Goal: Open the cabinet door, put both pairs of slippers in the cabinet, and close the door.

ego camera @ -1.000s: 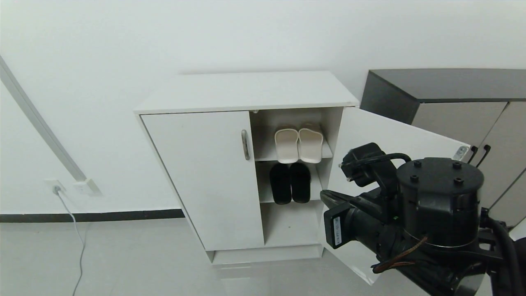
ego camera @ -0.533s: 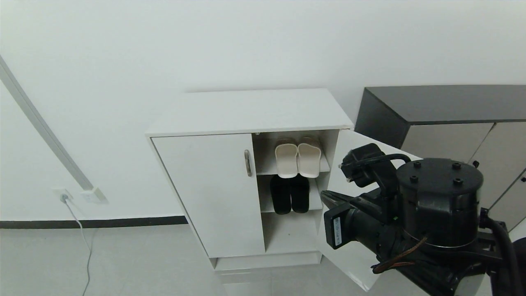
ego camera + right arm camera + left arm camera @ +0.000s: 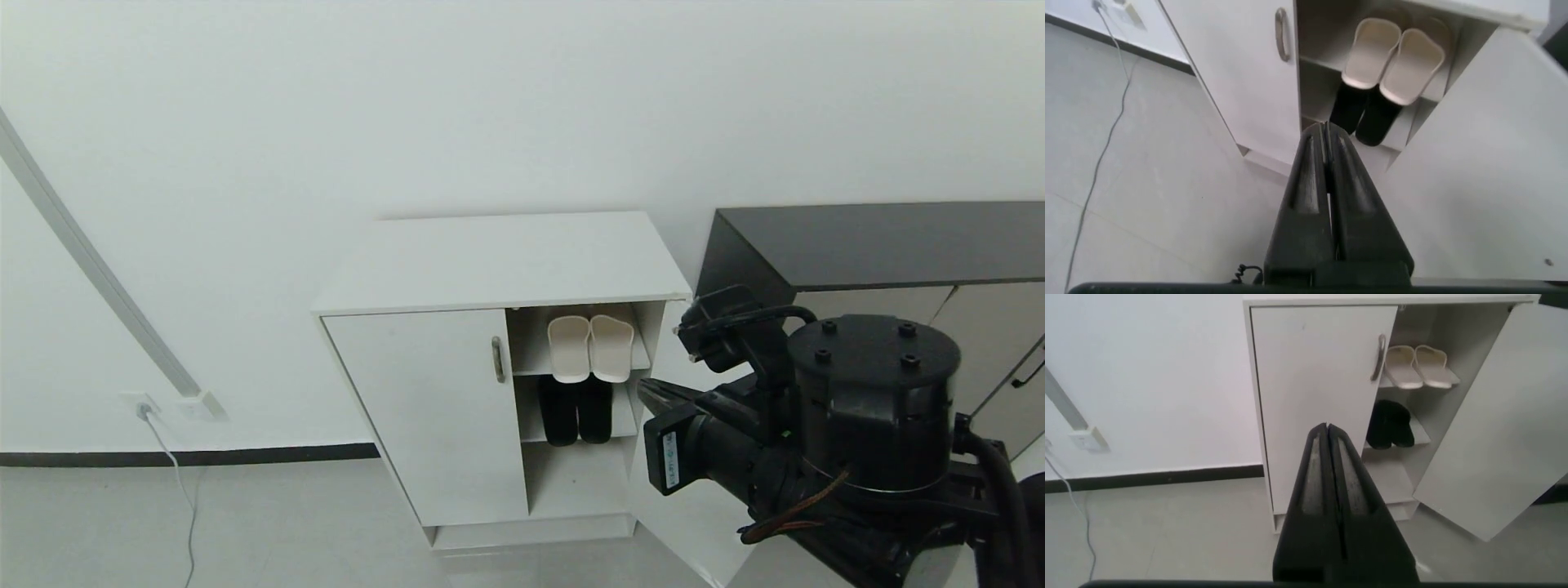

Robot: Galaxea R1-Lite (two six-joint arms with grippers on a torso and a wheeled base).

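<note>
At the centre of the head view, the cabinet (image 3: 506, 261) is standing against the wall with its left door (image 3: 424, 408) sitting shut and its right door (image 3: 1503, 416) swinging wide open toward the lower right of the frame. Both pairs are already lying inside the open right half. The white slippers (image 3: 590, 349) are resting side by side on the upper shelf, and the black slippers (image 3: 575, 410) are sitting side by side on the shelf just below them.

Judging from this, the opening and the loading are looking finished, and only the closing of the right door is remaining.

The left gripper (image 3: 1327, 437) is hanging out in front of the cabinet, well apart from it, with its fingers pressed together and carrying nothing. The right gripper (image 3: 1327, 135) is likewise pressed together and empty. It is pointing toward the open compartment below the slippers, with the open door beside it, and it is touching neither.

Closing will probably be calling for a push on the door's outer face, so an arm will be needing to get round to the far side of that panel first.
</note>
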